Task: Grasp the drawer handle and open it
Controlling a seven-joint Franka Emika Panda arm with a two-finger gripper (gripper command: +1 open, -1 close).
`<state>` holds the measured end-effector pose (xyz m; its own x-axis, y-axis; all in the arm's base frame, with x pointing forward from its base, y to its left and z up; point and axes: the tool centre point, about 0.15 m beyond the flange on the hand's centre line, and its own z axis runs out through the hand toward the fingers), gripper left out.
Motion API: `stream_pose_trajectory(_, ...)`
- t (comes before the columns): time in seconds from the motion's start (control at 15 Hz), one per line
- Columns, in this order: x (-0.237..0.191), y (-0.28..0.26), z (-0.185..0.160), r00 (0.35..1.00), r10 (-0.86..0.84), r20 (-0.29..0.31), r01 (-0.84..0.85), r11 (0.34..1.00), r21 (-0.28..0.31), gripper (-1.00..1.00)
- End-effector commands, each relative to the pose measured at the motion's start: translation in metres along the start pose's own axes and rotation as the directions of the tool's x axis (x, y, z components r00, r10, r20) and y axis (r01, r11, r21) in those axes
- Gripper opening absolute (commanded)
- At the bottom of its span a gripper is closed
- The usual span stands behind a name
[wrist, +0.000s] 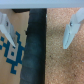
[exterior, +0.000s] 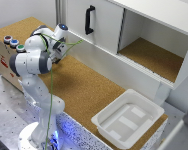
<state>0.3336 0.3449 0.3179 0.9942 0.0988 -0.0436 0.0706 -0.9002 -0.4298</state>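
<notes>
The drawer handle (exterior: pixel 89 20) is a short black upright bar on the drawer (exterior: pixel 104 27), a flat white panel at the top of the exterior view. My gripper (wrist: pixel 39 29) is open, its two pale fingers (wrist: pixel 72 30) spread wide with nothing between them. It points down at a cork surface, a black strip (wrist: pixel 35 50) and brown card with blue print (wrist: pixel 12 52). In the exterior view the hand (exterior: pixel 58 49) sits low, to the exterior view's left of the handle and well apart from it, mostly hidden by the arm. The handle is out of the wrist view.
To the exterior view's right of the drawer is an open cabinet bay (exterior: pixel 154 55) with a cork floor. A white plastic tray (exterior: pixel 101 120) stands at the cork table's (exterior: pixel 84 90) near right corner. A brown box with coloured buttons (exterior: pixel 11 42) sits at the left. A green cable (exterior: pixel 69 47) hangs off the arm.
</notes>
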Motion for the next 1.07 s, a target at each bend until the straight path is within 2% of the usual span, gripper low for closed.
stream_pose_trajectory(0.0,0.0026,0.0035,0.0218,1.000,0.005,0.016,-0.006,0.995,0.101,1.00)
stream_pose_trajectory(0.6,0.0107,0.0001,0.0277,0.999,0.024,0.027,-0.027,0.993,0.115,1.00)
stream_pose_trajectory(0.67,0.0115,0.0010,0.0278,0.999,0.035,0.022,-0.037,0.993,0.109,-1.00)
stream_pose_trajectory(1.0,0.0123,0.0000,0.0286,0.999,0.031,0.024,-0.034,0.992,0.125,-1.00)
